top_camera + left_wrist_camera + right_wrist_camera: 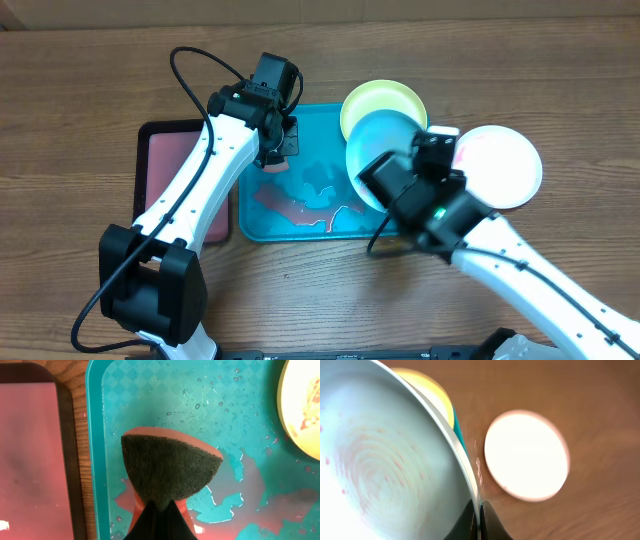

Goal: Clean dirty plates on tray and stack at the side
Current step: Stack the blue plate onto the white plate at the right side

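— Which plate are you on?

— The mint-blue plate (385, 460). My right pincer (479, 510) is clamped on its rim, and the plate stands tilted up and to the left of the tips, over the near end of the turquoise tray (310, 135). Faint red rings and specks show on its face, but I judge its wash is over.

— And the other pincer?

— My left pincer (159, 507) is pinched on a sponge (170, 467). Its dark scouring side fans out ahead of the tips, over pinkish water pooled in the tray. The black-rimmed tray (30, 450) lies off to one side of it, and I don't need it.

— Where are the other two?

— The yellow-green plate (385, 100) sits just behind the blue one, at the tray's far corner, with red smears on it. The white plate (526, 455) lies on bare table beyond my right pincer, well clear of the tray. I take that spot for the stack.

— So what next?

— The sponge and the blue plate are apart, so I need to carry the plate to the white one. I would hold the rim firmly and set the plate on the white one.
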Controlling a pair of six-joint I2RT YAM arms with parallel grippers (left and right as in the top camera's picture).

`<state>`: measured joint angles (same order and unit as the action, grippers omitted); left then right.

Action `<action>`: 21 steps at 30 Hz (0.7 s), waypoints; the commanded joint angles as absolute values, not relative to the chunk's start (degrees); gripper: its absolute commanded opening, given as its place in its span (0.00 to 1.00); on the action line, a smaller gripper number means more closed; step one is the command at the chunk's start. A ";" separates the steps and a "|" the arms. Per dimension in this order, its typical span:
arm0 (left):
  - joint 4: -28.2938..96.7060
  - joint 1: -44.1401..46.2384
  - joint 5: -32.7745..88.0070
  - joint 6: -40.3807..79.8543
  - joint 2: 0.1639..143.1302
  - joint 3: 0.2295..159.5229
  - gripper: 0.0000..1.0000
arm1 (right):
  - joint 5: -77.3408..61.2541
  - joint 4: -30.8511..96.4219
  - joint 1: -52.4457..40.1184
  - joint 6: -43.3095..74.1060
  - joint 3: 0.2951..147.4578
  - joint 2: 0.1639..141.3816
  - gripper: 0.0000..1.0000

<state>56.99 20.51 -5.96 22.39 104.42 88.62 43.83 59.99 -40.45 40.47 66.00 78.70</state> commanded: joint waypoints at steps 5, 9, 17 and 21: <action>56.47 20.67 -5.50 23.38 104.16 88.23 0.05 | 8.34 54.61 -14.55 34.00 66.06 77.80 0.04; 56.25 20.69 -5.50 23.38 104.16 88.23 0.04 | 2.20 52.42 1.30 32.82 66.02 78.78 0.04; 56.03 20.71 -5.50 23.38 104.16 88.23 0.04 | 1.56 51.83 18.35 32.51 65.95 88.86 0.04; 55.51 20.73 -5.50 23.38 104.16 88.23 0.04 | 1.85 51.00 19.64 32.51 65.95 94.56 0.04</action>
